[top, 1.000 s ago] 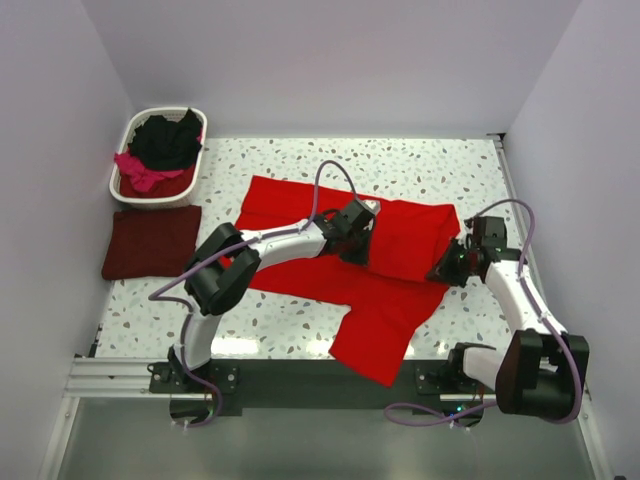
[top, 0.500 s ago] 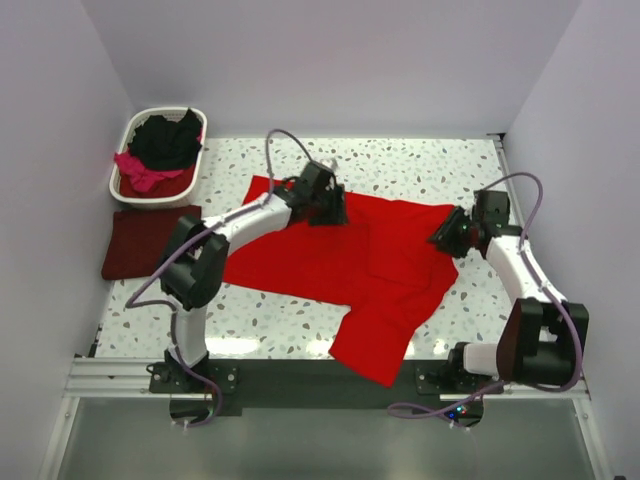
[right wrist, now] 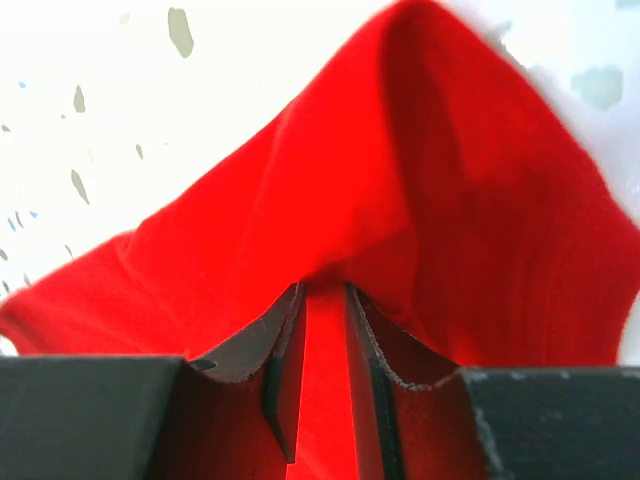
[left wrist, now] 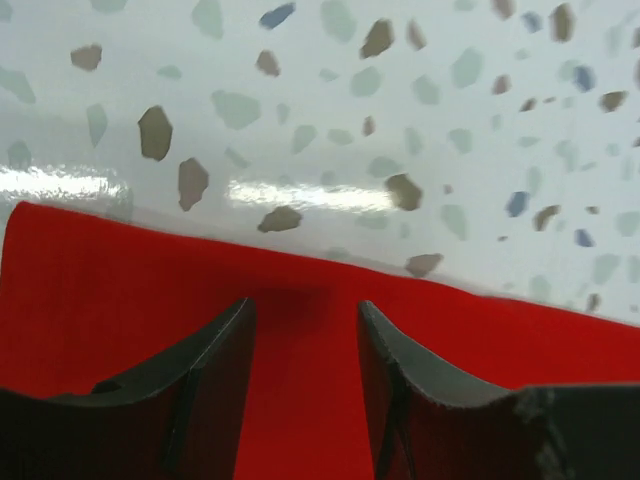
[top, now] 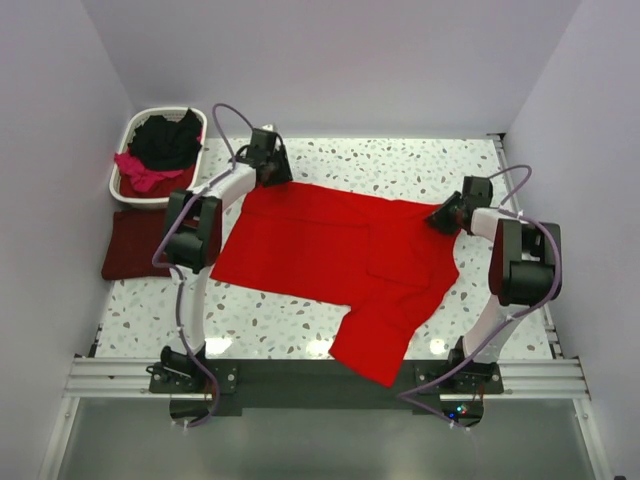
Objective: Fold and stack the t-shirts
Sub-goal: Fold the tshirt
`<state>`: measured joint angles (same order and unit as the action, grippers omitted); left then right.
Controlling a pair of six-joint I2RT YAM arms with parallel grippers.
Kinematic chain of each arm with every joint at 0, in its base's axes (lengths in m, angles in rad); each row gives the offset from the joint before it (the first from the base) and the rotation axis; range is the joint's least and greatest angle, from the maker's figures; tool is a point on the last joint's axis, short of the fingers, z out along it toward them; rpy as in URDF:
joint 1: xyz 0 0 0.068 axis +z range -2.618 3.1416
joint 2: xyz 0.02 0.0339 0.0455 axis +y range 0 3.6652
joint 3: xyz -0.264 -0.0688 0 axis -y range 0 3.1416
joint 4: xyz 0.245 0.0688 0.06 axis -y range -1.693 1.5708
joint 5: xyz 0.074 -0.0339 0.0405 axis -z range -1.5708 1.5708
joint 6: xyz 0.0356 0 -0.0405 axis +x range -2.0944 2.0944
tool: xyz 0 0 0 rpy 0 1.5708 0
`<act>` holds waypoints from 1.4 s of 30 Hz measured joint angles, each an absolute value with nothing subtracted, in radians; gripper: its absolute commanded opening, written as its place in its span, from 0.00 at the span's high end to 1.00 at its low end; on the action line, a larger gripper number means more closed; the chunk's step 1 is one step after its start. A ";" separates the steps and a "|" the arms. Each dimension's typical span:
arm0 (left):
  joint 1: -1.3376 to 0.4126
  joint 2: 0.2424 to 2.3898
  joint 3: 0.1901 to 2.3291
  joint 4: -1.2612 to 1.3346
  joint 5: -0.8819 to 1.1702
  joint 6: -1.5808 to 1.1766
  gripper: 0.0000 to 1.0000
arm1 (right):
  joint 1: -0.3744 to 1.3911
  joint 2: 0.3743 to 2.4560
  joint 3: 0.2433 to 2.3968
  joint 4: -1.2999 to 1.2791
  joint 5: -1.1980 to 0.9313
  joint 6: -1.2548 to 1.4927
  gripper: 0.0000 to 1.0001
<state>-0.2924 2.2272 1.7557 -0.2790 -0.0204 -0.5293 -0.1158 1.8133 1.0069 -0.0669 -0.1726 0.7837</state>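
Note:
A bright red t-shirt (top: pixel 330 250) lies spread flat across the middle of the table, one sleeve hanging toward the near edge. My left gripper (top: pixel 272 168) is at its far left corner. In the left wrist view that gripper (left wrist: pixel 305 305) is open, with flat red cloth (left wrist: pixel 100 290) under the gap near the shirt's edge. My right gripper (top: pixel 440 218) is at the far right corner. Its jaws (right wrist: pixel 323 288) stand slightly apart, and red cloth (right wrist: pixel 250 230) bunches at their tips and fills the gap. A folded dark maroon t-shirt (top: pixel 150 240) lies at the left.
A white laundry basket (top: pixel 128 128) stands at the far left corner, holding a black shirt (top: pixel 165 140) and a magenta-pink one (top: pixel 140 172). Walls close in the table on the left, back and right. The speckled tabletop (top: pixel 400 160) shows beyond the red shirt.
The left gripper swept from the shirt's middle to its far left corner, laying the folded-over part flat. The right gripper moved farther back along the right edge. Both jaws went from shut to apart.

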 measured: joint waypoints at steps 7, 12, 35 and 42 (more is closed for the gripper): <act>-0.236 2.320 1.794 -0.292 0.016 -0.531 0.51 | -0.156 1.897 1.089 -0.037 -0.140 0.809 0.73; -0.213 2.330 1.802 -0.286 0.045 -0.559 0.51 | -0.175 2.011 1.240 -0.045 -0.141 0.805 0.70; -0.173 2.104 1.731 -0.369 -0.022 -0.569 0.15 | -0.192 1.935 1.431 -0.318 -0.154 0.558 0.26; -0.247 1.591 1.340 -0.405 -0.139 -0.565 0.15 | -0.156 1.580 1.226 -0.430 -0.114 0.507 0.21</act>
